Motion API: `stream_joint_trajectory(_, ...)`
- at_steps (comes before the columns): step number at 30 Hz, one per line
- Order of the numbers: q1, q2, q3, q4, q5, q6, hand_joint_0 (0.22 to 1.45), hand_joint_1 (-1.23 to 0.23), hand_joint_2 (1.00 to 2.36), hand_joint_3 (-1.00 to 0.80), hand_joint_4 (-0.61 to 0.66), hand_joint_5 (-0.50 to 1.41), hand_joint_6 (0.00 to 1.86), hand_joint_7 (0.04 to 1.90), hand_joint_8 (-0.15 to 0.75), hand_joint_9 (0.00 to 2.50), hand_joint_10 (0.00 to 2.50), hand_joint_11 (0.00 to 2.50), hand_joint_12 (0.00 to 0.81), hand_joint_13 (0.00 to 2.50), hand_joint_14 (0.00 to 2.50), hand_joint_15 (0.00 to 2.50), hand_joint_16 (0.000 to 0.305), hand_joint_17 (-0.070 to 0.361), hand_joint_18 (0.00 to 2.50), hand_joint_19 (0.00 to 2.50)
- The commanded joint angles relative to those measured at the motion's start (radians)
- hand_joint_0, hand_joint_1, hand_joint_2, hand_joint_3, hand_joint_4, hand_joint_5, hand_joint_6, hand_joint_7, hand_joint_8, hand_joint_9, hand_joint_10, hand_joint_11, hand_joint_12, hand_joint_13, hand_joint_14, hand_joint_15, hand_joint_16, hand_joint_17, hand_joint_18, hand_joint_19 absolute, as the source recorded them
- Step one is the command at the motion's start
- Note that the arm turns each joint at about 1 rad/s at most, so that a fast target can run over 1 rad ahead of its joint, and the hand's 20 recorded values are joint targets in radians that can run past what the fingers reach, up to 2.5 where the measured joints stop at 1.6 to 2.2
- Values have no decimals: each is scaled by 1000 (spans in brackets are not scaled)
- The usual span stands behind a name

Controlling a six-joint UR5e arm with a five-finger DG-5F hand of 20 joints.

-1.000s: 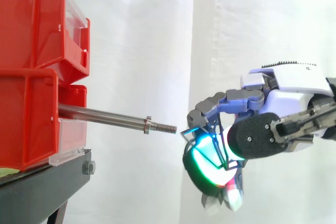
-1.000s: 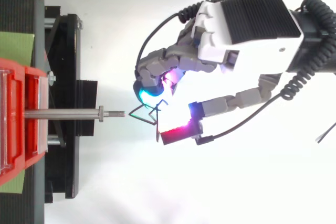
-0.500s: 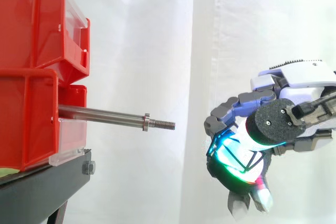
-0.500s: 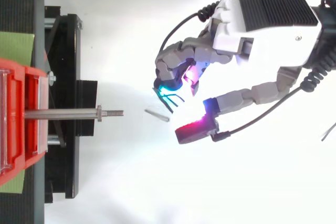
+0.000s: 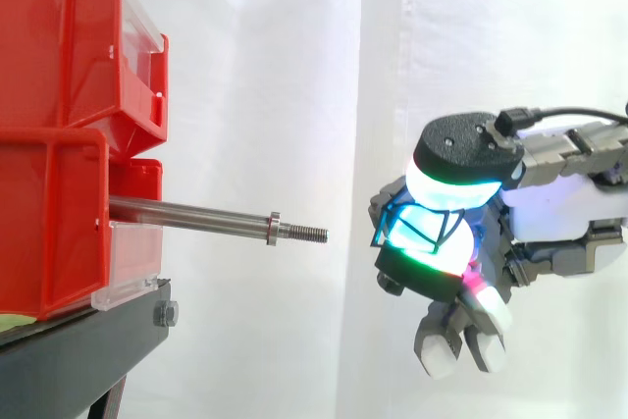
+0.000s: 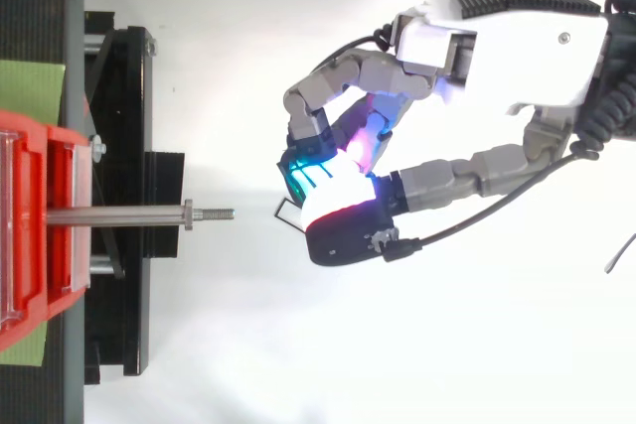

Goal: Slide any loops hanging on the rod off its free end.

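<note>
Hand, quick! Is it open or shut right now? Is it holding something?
Hand: shut on the thin dark wire loop, pinched between its fingers and thumb, apart from the grey metal rod.

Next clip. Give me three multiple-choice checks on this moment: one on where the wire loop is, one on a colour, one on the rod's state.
1. Where is the wire loop?
A) pinched in the hand, off the free end of the rod
B) hanging on the rod
C) lying in the upper bin

2. What colour are the stacked bins?
A) blue
B) red
C) yellow

3. What state is the rod in?
A) carrying a loop
B) gripped by the hand
C) bare

Answers:
1 A: the top view shows the wire poking out between the curled fingers and thumb, with a gap to the rod's threaded tip.
2 B: both bins are red in the side view.
3 C: nothing hangs on the rod or touches it.
</note>
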State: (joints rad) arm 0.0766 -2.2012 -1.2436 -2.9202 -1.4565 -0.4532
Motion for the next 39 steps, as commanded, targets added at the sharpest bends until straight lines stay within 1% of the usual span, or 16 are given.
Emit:
stream_joint_trajectory(1,3,0,21,-39,1,4,618,-710,1018,-234,156,-173,905,1293,375,1138,13,571,383,908,10,290,62,139,937,488)
stream_joint_trajectory(4,8,0,21,-37,2,4,600,-641,1013,-316,188,-163,899,1322,376,1161,15,566,385,912,10,289,62,140,940,484)
stream_joint_trajectory(6,9,-2,21,-34,2,4,594,-597,1013,-330,193,-158,894,1325,375,1181,13,560,386,908,10,294,63,141,922,505)
stream_joint_trajectory(11,12,-3,21,-23,1,4,574,-567,1018,-230,188,-143,889,1358,378,1210,13,554,393,902,10,303,63,142,892,521)
stream_joint_trajectory(14,17,-3,21,-7,2,2,573,-546,1016,-168,170,-131,886,1300,403,1241,12,513,420,919,9,281,69,156,933,502)
stream_joint_trajectory(19,20,-3,21,-4,2,2,570,-514,1009,-95,149,-120,866,1246,431,1264,11,486,447,939,8,264,75,170,978,472)
stream_joint_trajectory(21,20,-3,21,0,2,2,569,-567,1006,-30,149,-119,857,1234,445,1274,10,490,460,952,8,259,78,176,1007,448)
stream_joint_trajectory(22,22,-3,21,1,2,1,573,-647,1002,80,170,-132,874,1291,451,1252,13,489,466,949,8,249,81,181,1027,433)
stream_joint_trajectory(23,22,-3,21,9,12,1,580,-670,1001,108,184,-136,877,1321,447,1215,10,488,465,943,7,249,80,181,1025,424)
stream_joint_trajectory(25,23,-3,21,16,19,-1,580,-728,1097,123,182,-157,900,1287,441,1189,10,519,462,931,8,253,80,179,1013,421)
stream_joint_trajectory(27,23,-3,21,24,27,-5,600,-774,1087,136,181,-168,909,1242,423,1161,12,511,453,922,9,258,78,175,1000,427)
stream_joint_trajectory(30,26,-3,21,32,41,-16,637,-813,1003,102,158,-182,916,1186,397,1147,10,531,438,910,8,260,75,169,983,426)
stream_joint_trajectory(31,26,-3,21,32,44,-16,612,-840,1019,-32,148,-193,914,1218,371,1120,12,545,405,875,9,276,66,149,913,447)
stream_joint_trajectory(33,26,-3,21,33,47,-21,616,-851,1019,-148,135,-195,912,1235,348,1103,13,566,386,857,10,280,62,139,885,465)
stream_joint_trajectory(37,29,-3,21,33,59,-33,606,-764,1012,-355,155,-151,883,1320,351,1179,13,563,381,876,9,277,60,134,895,459)
stream_joint_trajectory(39,29,-3,21,33,61,-33,589,-729,1012,-352,150,-138,873,1331,354,1207,15,536,377,879,10,276,60,134,901,463)
